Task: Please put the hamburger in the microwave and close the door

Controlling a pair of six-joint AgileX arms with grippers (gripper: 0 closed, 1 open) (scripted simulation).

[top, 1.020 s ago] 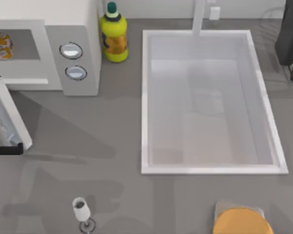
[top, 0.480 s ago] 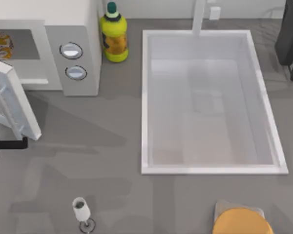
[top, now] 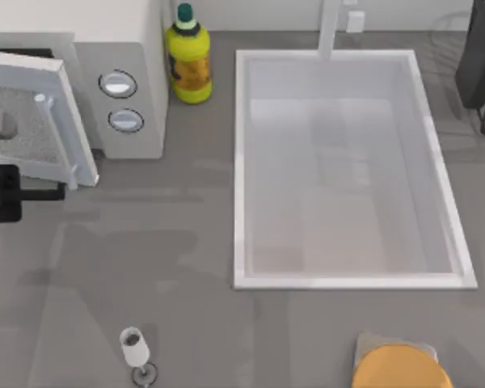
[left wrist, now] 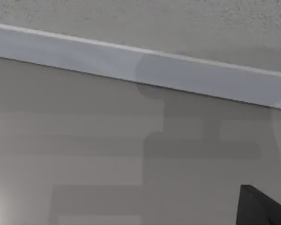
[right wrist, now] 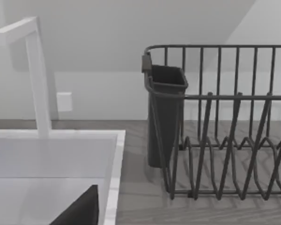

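At the top view's left edge, the black left gripper (top: 8, 194) sits just outside the white-framed door (top: 44, 121) with its grey speckled mesh window; whether its fingers are open cannot be told. The door stands at an angle, nearly closed against the big light grey microwave (top: 125, 65) with two round silver knobs. The hamburger is hidden. A yellow bottle (top: 189, 61) stands beside the microwave, and a white sink (top: 242, 162) lies right of it. A black dish rack stands at the top right corner.
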